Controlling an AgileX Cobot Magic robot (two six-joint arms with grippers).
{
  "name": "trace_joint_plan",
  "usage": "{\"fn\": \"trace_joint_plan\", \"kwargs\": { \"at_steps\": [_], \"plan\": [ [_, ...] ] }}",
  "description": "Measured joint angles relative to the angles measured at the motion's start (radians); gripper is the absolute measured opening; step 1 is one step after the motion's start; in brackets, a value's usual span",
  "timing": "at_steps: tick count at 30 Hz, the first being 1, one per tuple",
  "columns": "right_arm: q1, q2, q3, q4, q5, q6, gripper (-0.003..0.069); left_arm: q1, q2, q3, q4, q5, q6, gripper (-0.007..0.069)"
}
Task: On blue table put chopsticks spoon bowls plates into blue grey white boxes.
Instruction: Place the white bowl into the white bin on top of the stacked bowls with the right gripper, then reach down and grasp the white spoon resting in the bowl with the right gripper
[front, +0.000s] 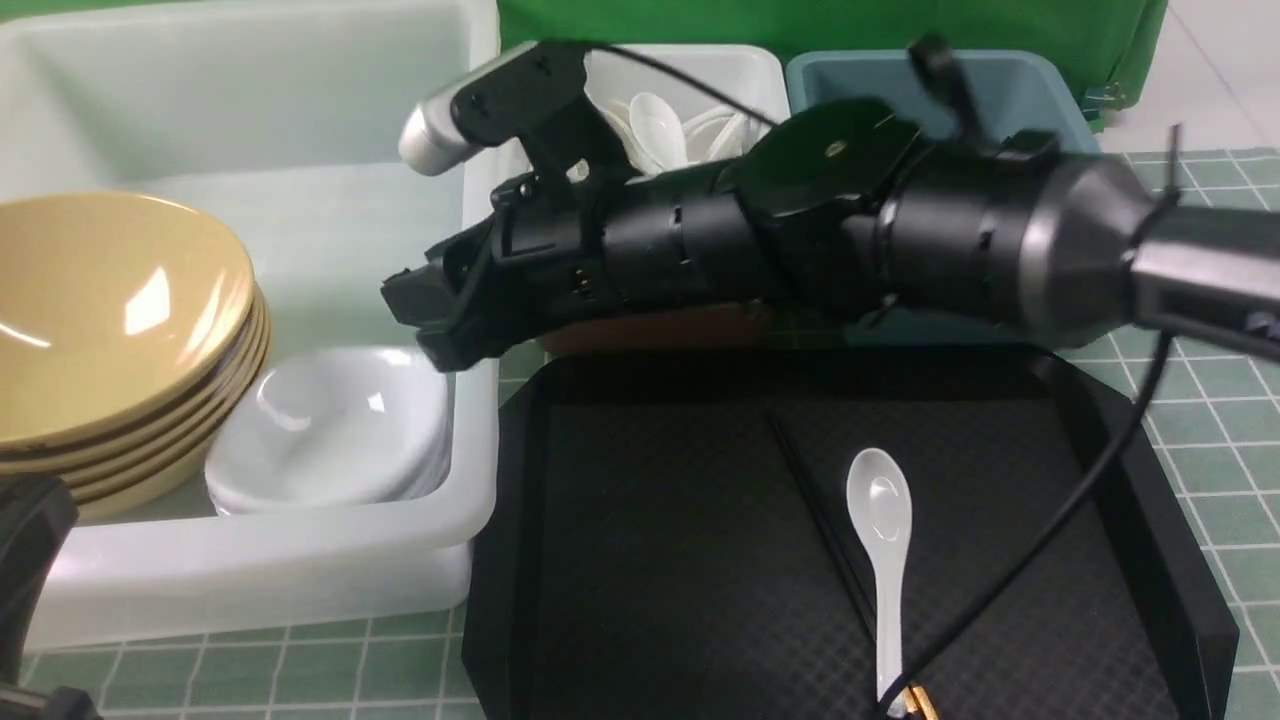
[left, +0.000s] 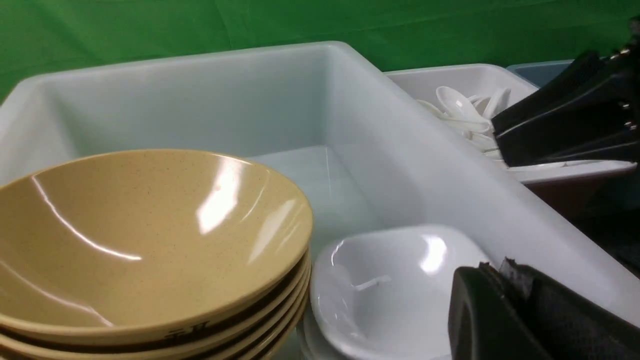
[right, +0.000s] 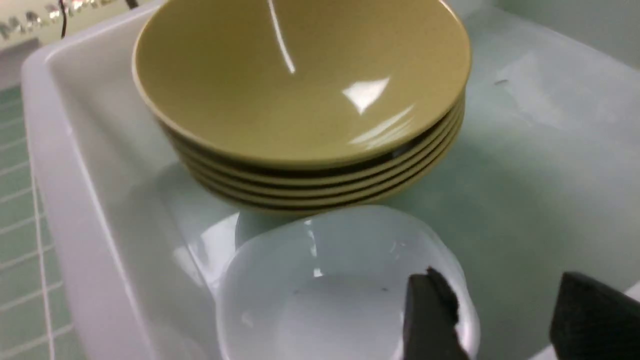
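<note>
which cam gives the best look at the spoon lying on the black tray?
Front view: the spoon lies whole on the black tray, scoop up, beside the chopsticks. Left wrist view shows only other spoons in the small white bin, not this one. Right wrist view shows no spoon.

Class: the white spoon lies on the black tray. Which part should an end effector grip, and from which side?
Grip the spoon by its narrow handle just behind the scoop, coming from above, closing across its width. It lies flat, scoop up; the chopsticks meet the handle's tip.
</note>
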Motion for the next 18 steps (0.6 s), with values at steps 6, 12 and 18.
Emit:
{"fn": "trace_joint_plan", "kwargs": {
  "at_steps": [6, 12, 18],
  "plan": [
    [-0.105, -0.162, 0.022, -0.842, 0.398, 0.752, 0.0441, 0.000, 0.000, 0.000, 0.000, 0.005, -0.002, 0.0004],
    [-0.236, -0.190, 0.324, -1.105, 0.424, 1.088, 0.0443, 0.000, 0.000, 0.000, 0.000, -0.005, -0.005, 0.0004],
    [-0.273, -0.188, 0.500, -1.094, 0.180, 1.175, 0.0444, 0.000, 0.000, 0.003, 0.000, -0.011, -0.005, 0.0004]
  ]
}}
